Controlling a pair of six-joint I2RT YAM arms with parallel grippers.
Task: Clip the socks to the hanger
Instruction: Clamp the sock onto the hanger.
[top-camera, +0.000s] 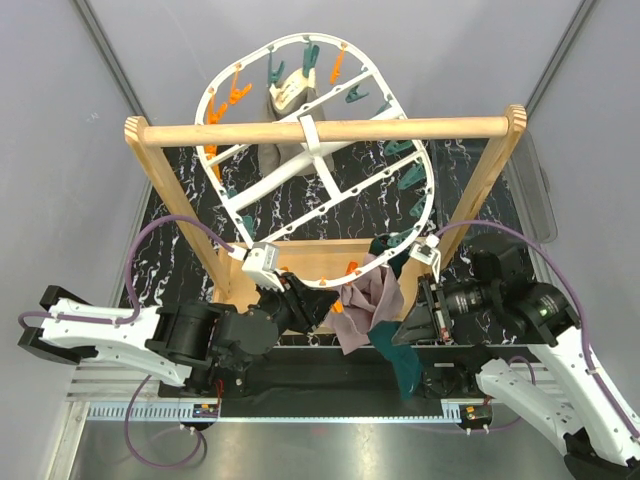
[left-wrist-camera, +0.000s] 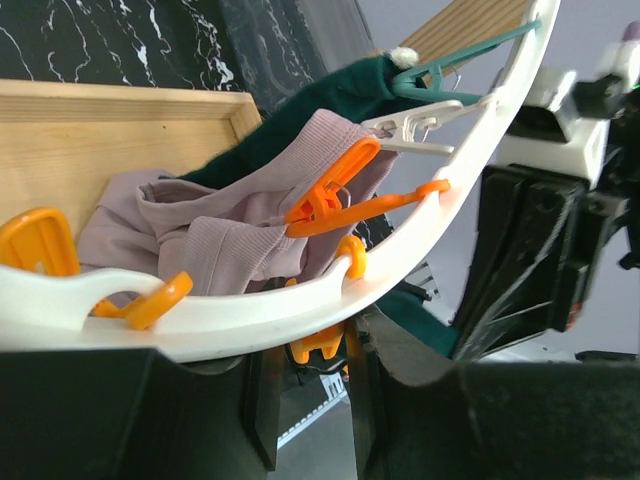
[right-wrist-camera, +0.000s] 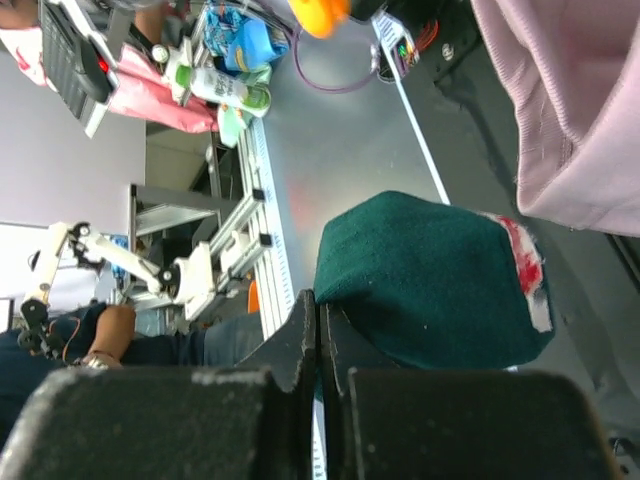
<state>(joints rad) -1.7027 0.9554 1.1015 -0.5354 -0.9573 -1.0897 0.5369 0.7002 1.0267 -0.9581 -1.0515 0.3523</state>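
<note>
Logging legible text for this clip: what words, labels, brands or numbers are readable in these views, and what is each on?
No text is legible in any view.
White label on the grey-beige cloth: too small to read.
Bottle in the right wrist view's background: label blurred.
On the hanger and socks: no print seen.

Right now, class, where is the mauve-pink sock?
In the top view, the mauve-pink sock hangs at the near rim of the white hanger, slightly right of centre, with the dark teal sock directly beside and below it.
</note>
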